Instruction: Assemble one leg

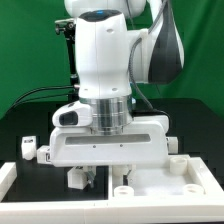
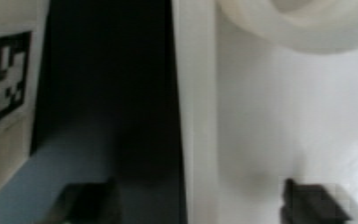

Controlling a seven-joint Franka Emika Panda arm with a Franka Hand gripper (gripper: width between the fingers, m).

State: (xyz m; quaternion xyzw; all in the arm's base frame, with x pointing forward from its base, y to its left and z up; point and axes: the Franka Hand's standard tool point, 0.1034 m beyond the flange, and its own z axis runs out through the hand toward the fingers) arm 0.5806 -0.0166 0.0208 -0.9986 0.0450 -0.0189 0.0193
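My gripper (image 1: 106, 172) is low over the table, its fingers mostly hidden below the wide hand. In the wrist view the gripper (image 2: 201, 196) is open, and the two dark fingertips (image 2: 91, 196) stand far apart. One fingertip is over the black table, the other over the big flat white panel (image 2: 282, 120), whose straight edge runs between them. A round white feature (image 2: 309, 18) shows on the panel farther on. One leg (image 1: 28, 150), a small white tagged block, lies at the exterior view's left. Another tagged white piece (image 2: 2, 80) lies beside the panel; I cannot tell what it is.
The white panel (image 1: 175, 182) lies at the front on the exterior view's right. Small white parts (image 1: 78, 178) lie under the hand. A white frame wall (image 1: 10, 178) borders the front left and another (image 1: 214, 170) the right. Cables hang behind the arm.
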